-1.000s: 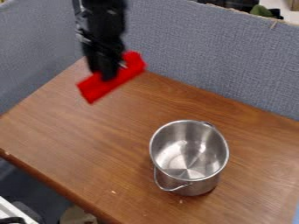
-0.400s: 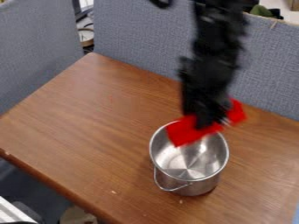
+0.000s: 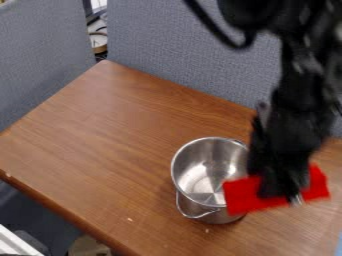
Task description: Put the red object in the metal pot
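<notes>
- Camera view: A black robot arm (image 3: 297, 95) reaches down from the top right of the frame, its claw (image 3: 283, 186) pointing at the worktop (image 3: 94, 130) and blurred by motion.
- The claw is pinching the red object (image 3: 274, 191), a bright red block held across its jaws; the block's ends stick out to either side of the dark fingers (image 3: 274, 172).
- The red object hangs just off the right side of the metal pot (image 3: 210, 178), overlapping the pot's right rim in this view; whether it touches the rim cannot be told through the blur.
- The metal pot stands upright on the brown wooden worktop, toward the front right, its shiny inside open to the camera and its thin wire handle (image 3: 198, 211) lying against the front wall.
- The block is outside the pot's mouth, slightly tilted, with its right end higher than its left.
- Grey fabric partition panels (image 3: 160, 40) rise behind the worktop along the back edge, and a second panel stands at the far left.
</notes>
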`<move>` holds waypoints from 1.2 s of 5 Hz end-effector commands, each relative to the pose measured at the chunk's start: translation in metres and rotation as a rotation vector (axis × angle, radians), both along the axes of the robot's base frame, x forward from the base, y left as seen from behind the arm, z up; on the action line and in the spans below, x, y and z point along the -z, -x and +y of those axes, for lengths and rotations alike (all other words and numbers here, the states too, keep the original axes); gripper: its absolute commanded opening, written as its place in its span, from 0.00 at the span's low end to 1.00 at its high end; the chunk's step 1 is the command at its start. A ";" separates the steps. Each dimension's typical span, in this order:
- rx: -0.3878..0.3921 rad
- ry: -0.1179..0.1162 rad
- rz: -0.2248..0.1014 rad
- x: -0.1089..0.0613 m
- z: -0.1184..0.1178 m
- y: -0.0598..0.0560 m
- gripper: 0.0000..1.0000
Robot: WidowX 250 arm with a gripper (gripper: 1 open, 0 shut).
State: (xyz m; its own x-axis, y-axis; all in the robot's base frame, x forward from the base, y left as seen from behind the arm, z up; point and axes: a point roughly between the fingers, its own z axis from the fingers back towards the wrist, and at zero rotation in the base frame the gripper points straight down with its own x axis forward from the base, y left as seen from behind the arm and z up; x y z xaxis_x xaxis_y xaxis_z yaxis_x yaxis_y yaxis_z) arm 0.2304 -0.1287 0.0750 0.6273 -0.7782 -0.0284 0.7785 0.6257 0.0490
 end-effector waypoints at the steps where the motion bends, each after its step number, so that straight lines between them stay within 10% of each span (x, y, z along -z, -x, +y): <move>1: -0.036 -0.017 -0.085 -0.032 0.002 0.024 0.00; 3: -0.119 -0.028 -0.121 -0.052 -0.006 -0.004 0.00; 5: 0.112 -0.018 -0.199 -0.048 0.052 0.053 0.00; 6: 0.230 0.031 -0.203 -0.036 0.080 0.058 0.00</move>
